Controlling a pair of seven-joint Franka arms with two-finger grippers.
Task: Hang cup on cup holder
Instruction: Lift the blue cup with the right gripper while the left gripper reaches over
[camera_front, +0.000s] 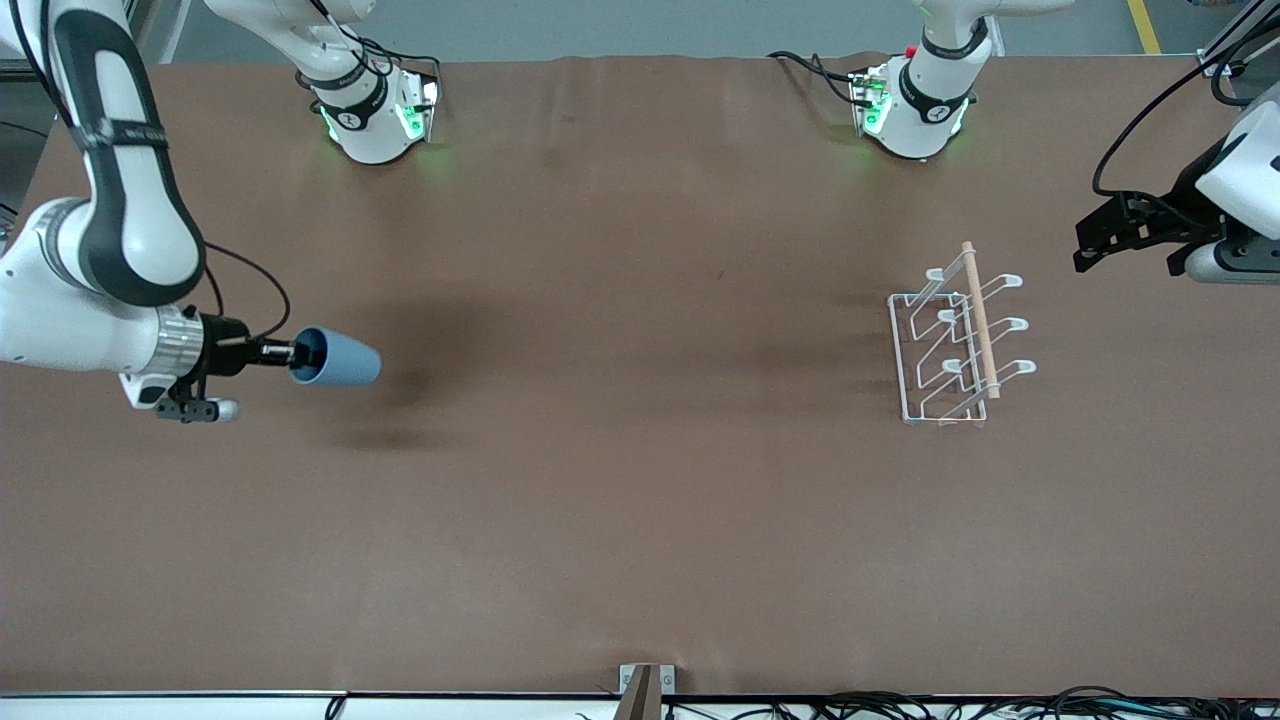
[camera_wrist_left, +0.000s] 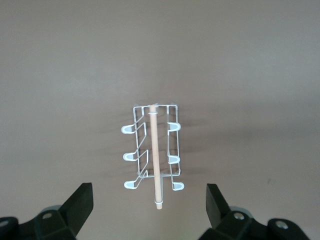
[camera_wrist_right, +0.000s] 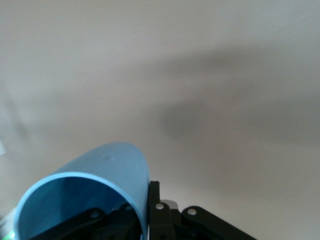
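Observation:
The light blue cup (camera_front: 338, 361) is held on its side, up in the air over the table at the right arm's end. My right gripper (camera_front: 296, 352) is shut on its rim, one finger inside and one outside. In the right wrist view the cup (camera_wrist_right: 102, 177) fills the corner beside the gripper (camera_wrist_right: 146, 200). The white wire cup holder (camera_front: 958, 345) with its wooden dowel stands on the table toward the left arm's end. My left gripper (camera_front: 1085, 248) is open and empty, up in the air beside the holder. The left wrist view shows the holder (camera_wrist_left: 153, 152) between the open fingers (camera_wrist_left: 80, 200).
The brown table (camera_front: 640, 500) is bare between the cup and the holder. The two arm bases (camera_front: 375, 110) stand along its top edge. Cables run along the front edge (camera_front: 900, 705).

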